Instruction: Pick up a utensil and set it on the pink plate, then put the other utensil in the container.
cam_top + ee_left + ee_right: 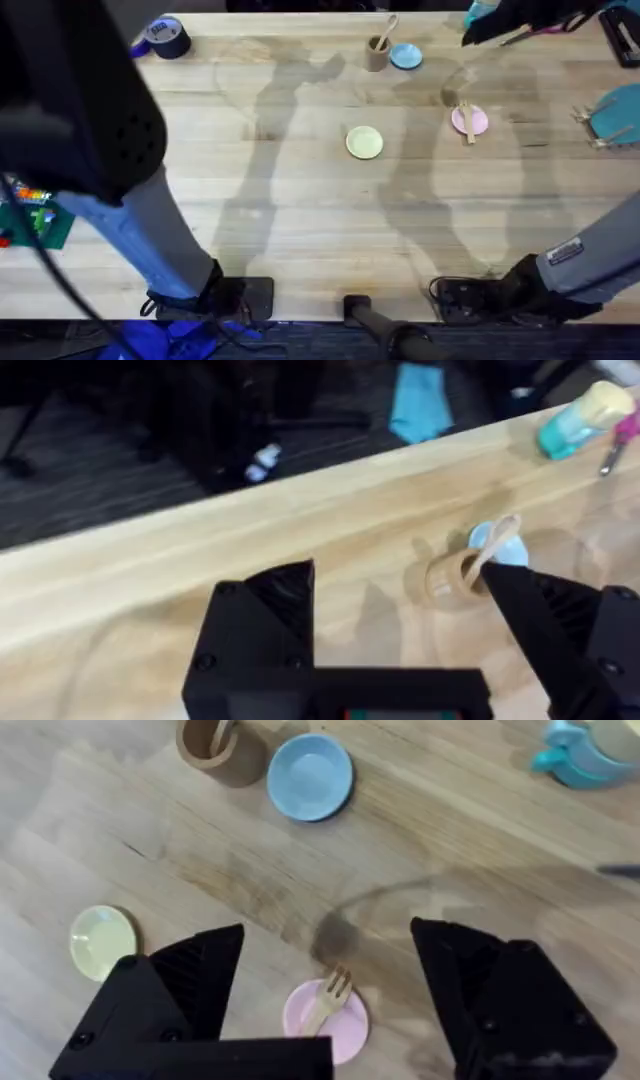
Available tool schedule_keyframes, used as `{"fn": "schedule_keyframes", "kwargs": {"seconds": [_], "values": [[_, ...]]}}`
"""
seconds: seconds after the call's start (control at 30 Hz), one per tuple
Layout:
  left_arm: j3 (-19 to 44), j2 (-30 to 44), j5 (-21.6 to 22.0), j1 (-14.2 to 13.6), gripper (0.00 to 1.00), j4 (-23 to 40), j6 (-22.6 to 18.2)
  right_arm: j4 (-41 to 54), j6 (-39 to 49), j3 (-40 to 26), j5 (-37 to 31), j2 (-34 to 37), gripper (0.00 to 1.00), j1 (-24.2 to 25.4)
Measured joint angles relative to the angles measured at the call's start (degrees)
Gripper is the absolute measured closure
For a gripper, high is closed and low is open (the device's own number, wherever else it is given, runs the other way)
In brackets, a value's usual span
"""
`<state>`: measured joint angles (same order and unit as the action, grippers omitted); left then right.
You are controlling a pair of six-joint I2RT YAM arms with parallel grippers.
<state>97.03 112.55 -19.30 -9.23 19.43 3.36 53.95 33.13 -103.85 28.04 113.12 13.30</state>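
While the fork (328, 1000) lay across the pink plate (345, 1025) between the right gripper's (325, 1020) wide-open, empty fingers; the spoon (495, 545) stood upright in the container (450, 575), just ahead of the left gripper's (400, 630) equally open, empty fingers.

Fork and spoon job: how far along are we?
Both placements look done. The fork lies on the pink plate, and the spoon stands in the brown cup beside the blue plate. Nothing is in hand: the left hand and right hand are open and empty. Nothing looks left.
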Motion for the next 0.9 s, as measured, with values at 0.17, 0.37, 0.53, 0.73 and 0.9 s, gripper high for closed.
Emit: {"fn": "schedule_keyframes", "kwargs": {"seconds": [0.17, 0.37, 0.53, 0.73, 0.9], "values": [[0.00, -6.87, 8.67, -2.06, 0.009, 9.26, -0.18, 1.11, -5.86, -0.68, -2.79, -6.60, 0.005, 0.42], [0.00, -15.66, 15.05, -3.07, 0.009, 17.48, -0.12, 4.46, -12.16, -1.23, -4.03, -14.50, 0.005, 3.67], [0.08, -21.34, 20.56, -3.49, 0.009, 24.19, 2.84, 9.65, -16.16, -1.32, -7.19, -18.82, 0.004, 7.98], [0.13, -23.80, 30.34, -6.98, 0.009, 34.97, 8.11, 14.94, -18.50, -1.32, -10.58, -22.32, 0.004, 10.89], [0.15, -23.76, 36.73, -11.59, 0.009, 40.31, 12.74, 16.37, -19.45, -0.62, -12.10, -26.56, 0.005, 12.29]]}}
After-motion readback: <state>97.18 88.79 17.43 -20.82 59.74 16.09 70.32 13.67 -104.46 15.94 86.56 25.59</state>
